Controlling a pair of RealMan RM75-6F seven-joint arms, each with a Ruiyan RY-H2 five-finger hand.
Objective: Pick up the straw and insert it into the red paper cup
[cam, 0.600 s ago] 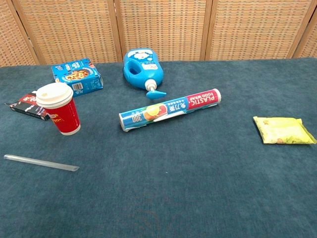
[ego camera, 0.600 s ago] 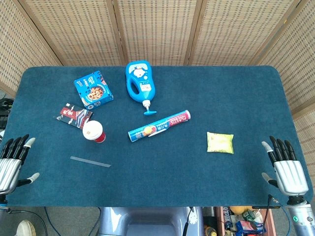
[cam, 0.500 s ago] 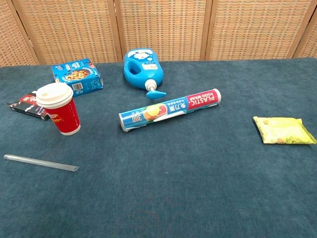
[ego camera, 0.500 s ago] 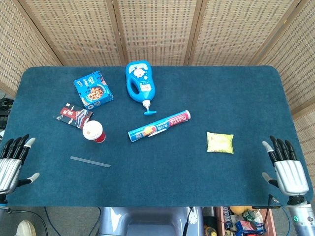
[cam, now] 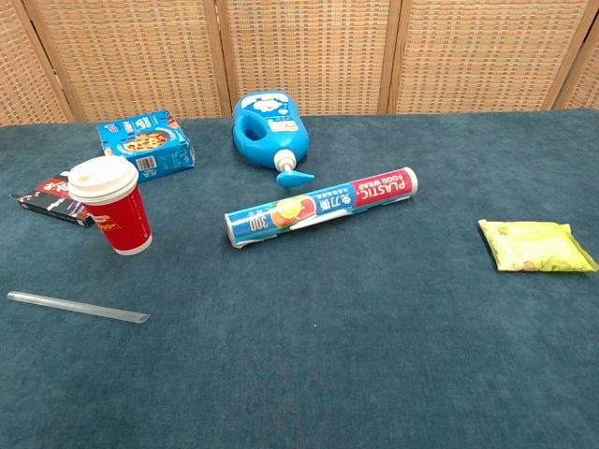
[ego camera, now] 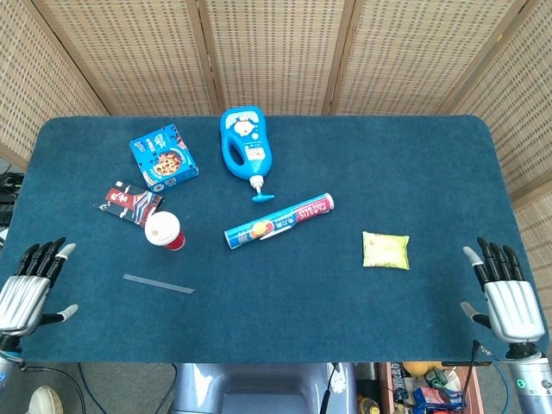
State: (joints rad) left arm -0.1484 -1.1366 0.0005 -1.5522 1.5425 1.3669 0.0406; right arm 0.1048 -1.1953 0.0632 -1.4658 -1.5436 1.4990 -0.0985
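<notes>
A clear straw (ego camera: 158,284) (cam: 78,307) lies flat on the blue table (ego camera: 285,345), near its front left. Just behind it stands the red paper cup (ego camera: 164,231) (cam: 113,217) with a white lid. My left hand (ego camera: 30,286) hovers at the table's front left corner, fingers spread and holding nothing, well left of the straw. At the front right corner my right hand (ego camera: 504,293) is likewise spread and holding nothing. Neither hand shows in the chest view.
A black packet (ego camera: 128,201) lies behind the cup and a blue box (ego camera: 163,158) further back. A blue spray bottle (ego camera: 245,148) and a plastic-wrap roll (ego camera: 279,221) lie mid-table. A yellow packet (ego camera: 385,250) rests at the right.
Both hands are still in about the same places. The objects have not moved.
</notes>
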